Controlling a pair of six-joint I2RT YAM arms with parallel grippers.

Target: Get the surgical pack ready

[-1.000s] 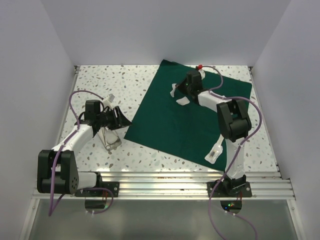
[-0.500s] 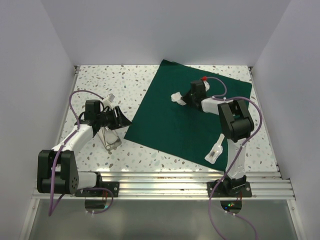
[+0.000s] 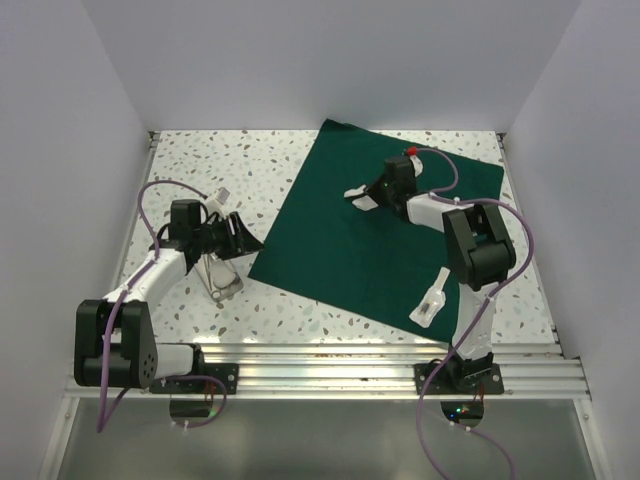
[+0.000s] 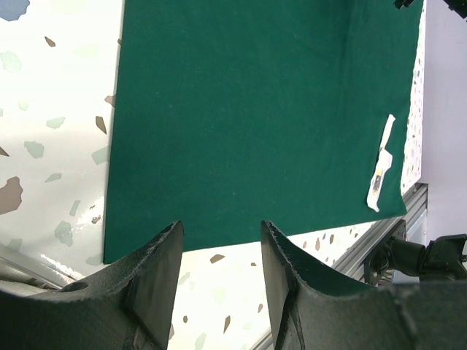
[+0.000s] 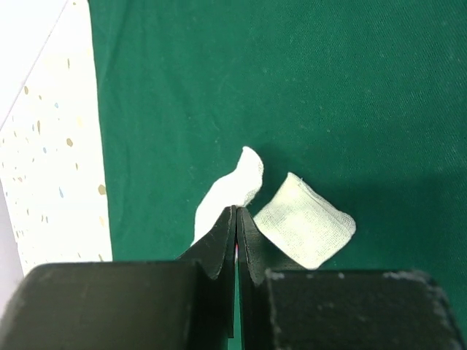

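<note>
The dark green drape (image 3: 370, 230) of the surgical pack lies spread flat on the table. It fills most of the left wrist view (image 4: 255, 109) and the right wrist view (image 5: 328, 87). My right gripper (image 3: 372, 192) hovers over its far part, shut (image 5: 237, 213) on white gauze (image 5: 232, 186). A second gauze fold (image 5: 306, 222) hangs beside the fingers. The gauze shows small and white in the top view (image 3: 357, 197). My left gripper (image 3: 238, 238) stands open (image 4: 219, 233) with nothing between its fingers, just off the drape's left edge and over the small clear container (image 3: 222, 278).
A white packaged instrument (image 3: 430, 300) lies on the drape's near right corner, also visible in the left wrist view (image 4: 381, 164). Speckled tabletop (image 3: 200, 160) surrounds the drape. White walls close the back and sides, and an aluminium rail (image 3: 330, 365) runs along the near edge.
My right gripper has shifted a little right and toward me over the drape, carrying the gauze with it. The left arm has not moved.
</note>
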